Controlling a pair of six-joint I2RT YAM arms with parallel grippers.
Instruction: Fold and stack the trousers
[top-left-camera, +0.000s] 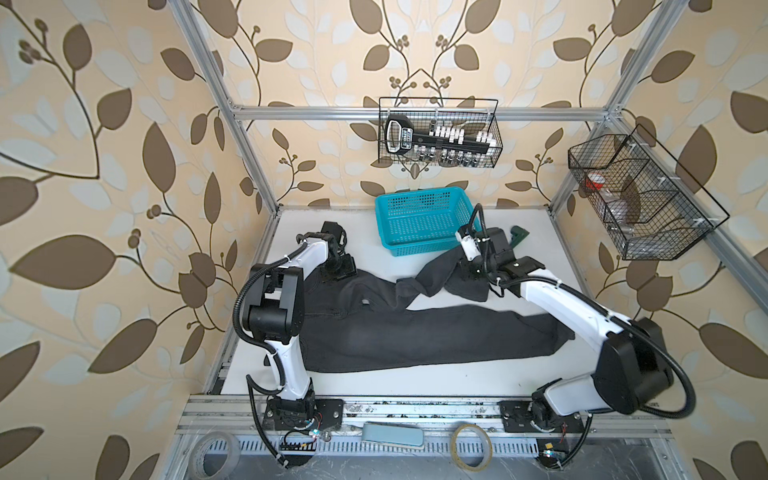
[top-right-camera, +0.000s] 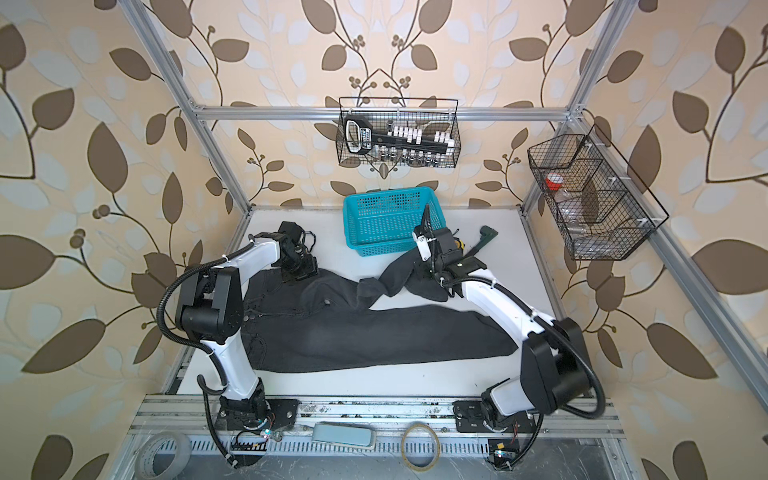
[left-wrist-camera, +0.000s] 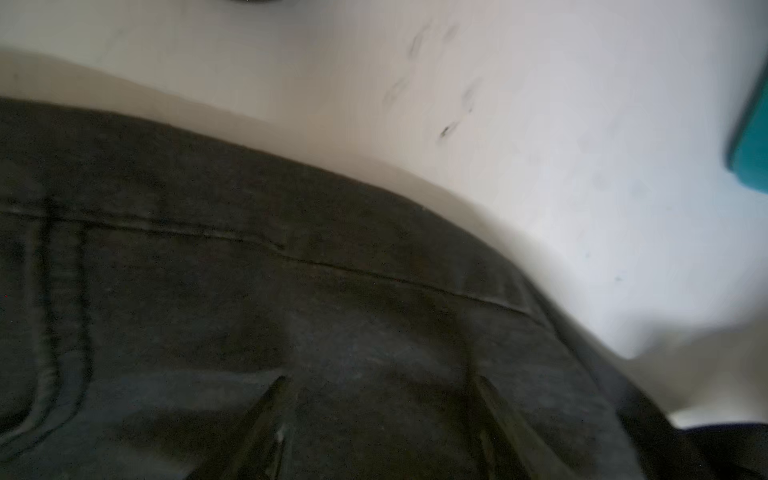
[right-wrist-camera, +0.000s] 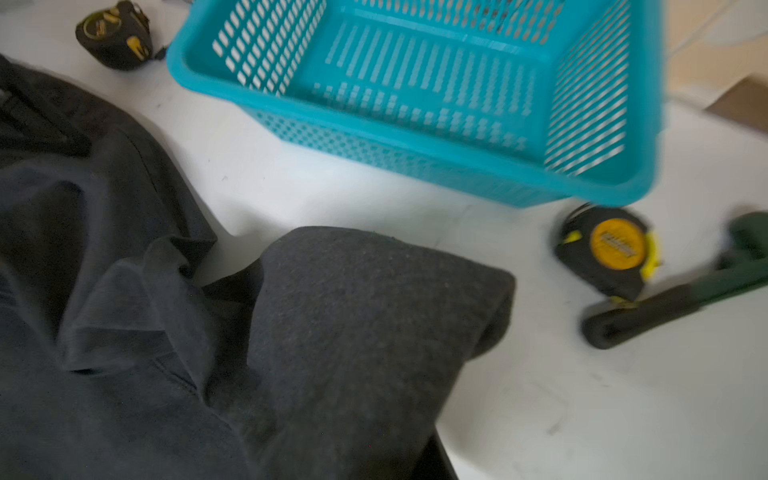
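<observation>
White matte tabletop (top-left-camera: 365, 249), leaf-print walls behind. Left gripper (top-left-camera: 341, 269) sits over the waistband end of the trousers (top-left-camera: 415, 336); its jaws are parted. Trousers sprawl across mid-table: charcoal denim, near leg flat and straight, far leg twisted and bunched. Teal perforated plastic basket (top-left-camera: 422, 246) just behind. Right gripper (top-left-camera: 471, 270) clenched, apparently on the far leg's cuff end. Judgement: heavy, limp, non-slippery cloth; best taken at thick hems and the stitched waistband.
</observation>
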